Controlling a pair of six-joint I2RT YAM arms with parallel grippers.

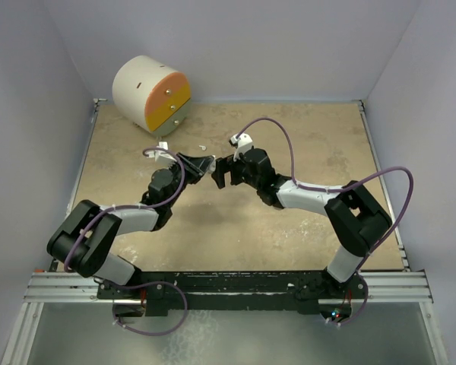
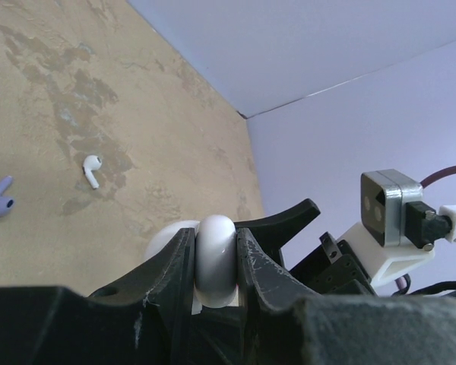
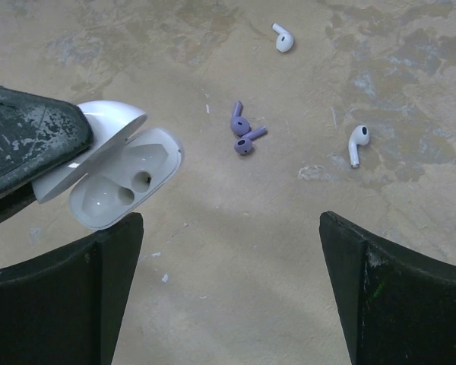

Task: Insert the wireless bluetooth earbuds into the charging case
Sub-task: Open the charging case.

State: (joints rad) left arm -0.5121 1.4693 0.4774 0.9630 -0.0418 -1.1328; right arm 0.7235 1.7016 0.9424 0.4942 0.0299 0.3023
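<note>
At the middle of the counter (image 1: 304, 228): my 2 grippers face each other, tips close together.
Left gripper (image 2: 216, 232): clamped tight on the charging case (image 3: 125, 179), holding it up off the counter.
Charging case: white, lid swung open, 2 hollow wells turned toward my right wrist camera.
Right gripper (image 3: 228, 220): jaws spread as wide as they go, nothing between them, hovering over the counter with the case just beside its left finger.
Purple earbuds (image 3: 243, 131): 2, lying touching on the counter, straight ahead of my open right gripper and just beyond the case.
White earbuds (image 3: 356, 144): 2, lying well apart on the counter; this one sits ahead of my right gripper's right finger, and the farther white earbud (image 3: 283, 38) lies beyond the purple pair.
Far left corner: a white drum (image 1: 150, 93) with an orange and yellow face, well apart from both grippers.
</note>
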